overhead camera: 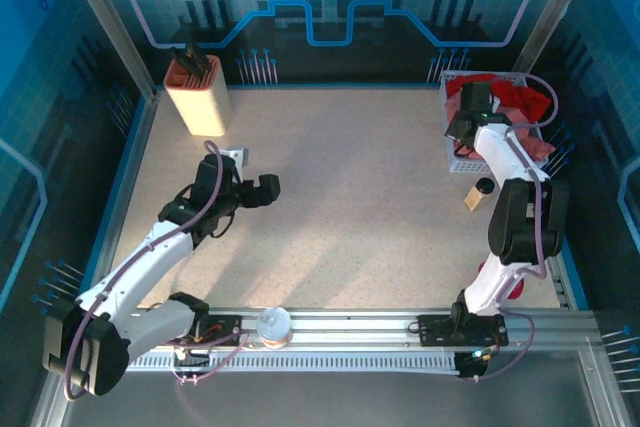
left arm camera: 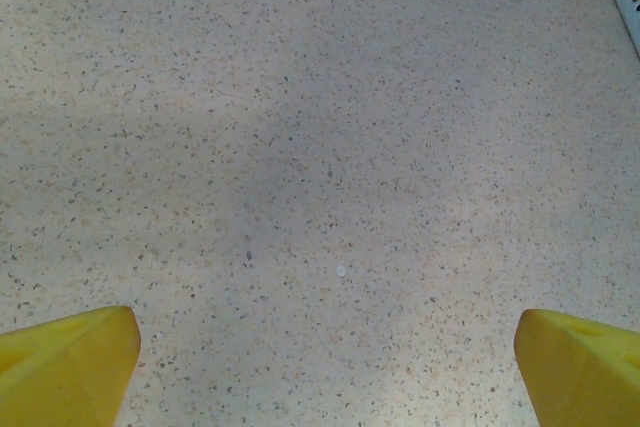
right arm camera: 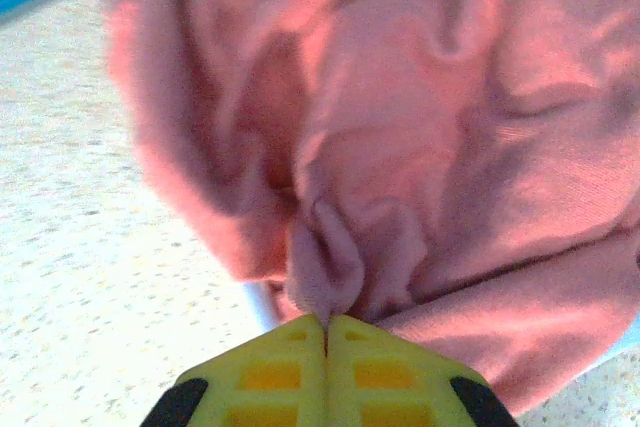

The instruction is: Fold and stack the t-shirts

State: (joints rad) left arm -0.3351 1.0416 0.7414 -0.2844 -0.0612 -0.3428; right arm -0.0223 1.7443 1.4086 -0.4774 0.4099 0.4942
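We see the right arm (overhead camera: 508, 157) stretched to the far right corner of the bench (overhead camera: 350, 197), its wrist over the white mesh basket (overhead camera: 462, 159). In the right wrist view the right jaws are pressed fully together, the two yellow fingers (right arm camera: 270, 377) meeting edge to edge, and a small fold of the salmon-pink t-shirt (right arm camera: 430, 147) is pinched at their tip. The rest of that shirt bunches in deep creases just beyond the tip, with speckled bench surface to its left. From above, a bright red t-shirt (overhead camera: 522, 102) lies crumpled in the far side of the basket, and a patch of pink cloth shows at the basket's right edge; we cannot tell from there how much of the pink shirt is inside. The left arm (overhead camera: 140, 262) reaches over the left-centre of the bench, well apart from the basket. The left jaws stand wide open and hold nothing: in the left wrist view their yellow fingers (left arm camera: 70, 372) sit at the bottom corners with bare bench between them. A tan block holding dark tools (overhead camera: 197, 97) stands at the far left corner, and a small dark-capped container (overhead camera: 480, 194) lies near the basket.
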